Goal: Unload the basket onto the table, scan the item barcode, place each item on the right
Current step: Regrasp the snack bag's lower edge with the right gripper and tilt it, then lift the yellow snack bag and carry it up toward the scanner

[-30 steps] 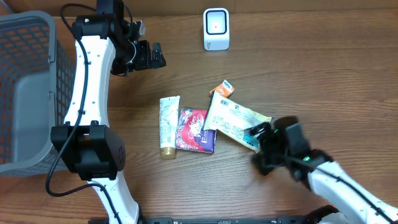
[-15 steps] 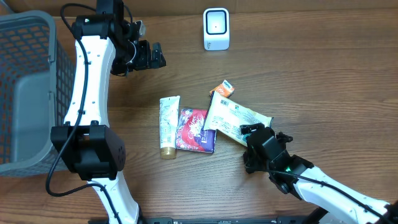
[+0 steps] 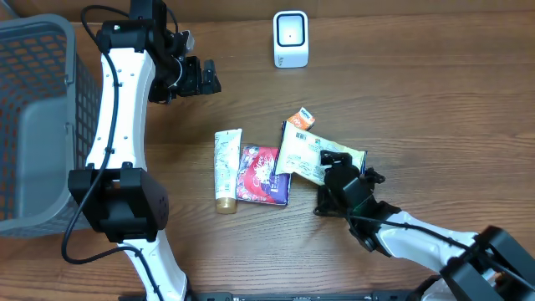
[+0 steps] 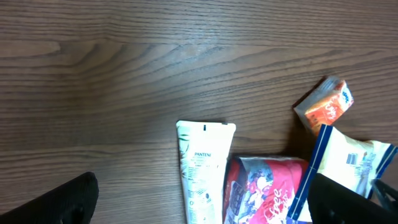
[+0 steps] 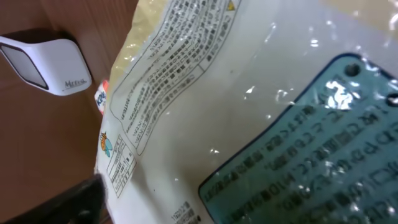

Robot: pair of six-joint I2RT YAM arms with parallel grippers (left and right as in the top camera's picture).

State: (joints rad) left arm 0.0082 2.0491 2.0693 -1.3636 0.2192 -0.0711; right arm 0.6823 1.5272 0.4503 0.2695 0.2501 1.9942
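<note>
A cream packet [image 3: 305, 157] with printed labels lies in the middle of the table, partly over a red packet [image 3: 261, 174]. Beside them lie a white tube [image 3: 226, 170] and a small orange box [image 3: 299, 119]. My right gripper [image 3: 337, 178] is down at the cream packet's right end and stands open. The packet [image 5: 236, 112] fills the right wrist view, with one dark finger [image 5: 78, 202] at its left edge. A small barcode shows near the packet's back edge. The white scanner [image 3: 290, 38] stands at the back. My left gripper [image 3: 203, 77] hangs open and empty, high at the back left.
A grey mesh basket [image 3: 38, 100] stands at the left edge. The left wrist view looks down on the tube [image 4: 202, 168], the red packet [image 4: 264, 190], the orange box [image 4: 324, 106] and the cream packet [image 4: 348, 165]. The scanner [image 5: 46, 65] shows upper left in the right wrist view.
My right gripper has moved toward the back and left onto the cream packet's right end, and its jaws have narrowed a little. The left arm has not moved.
</note>
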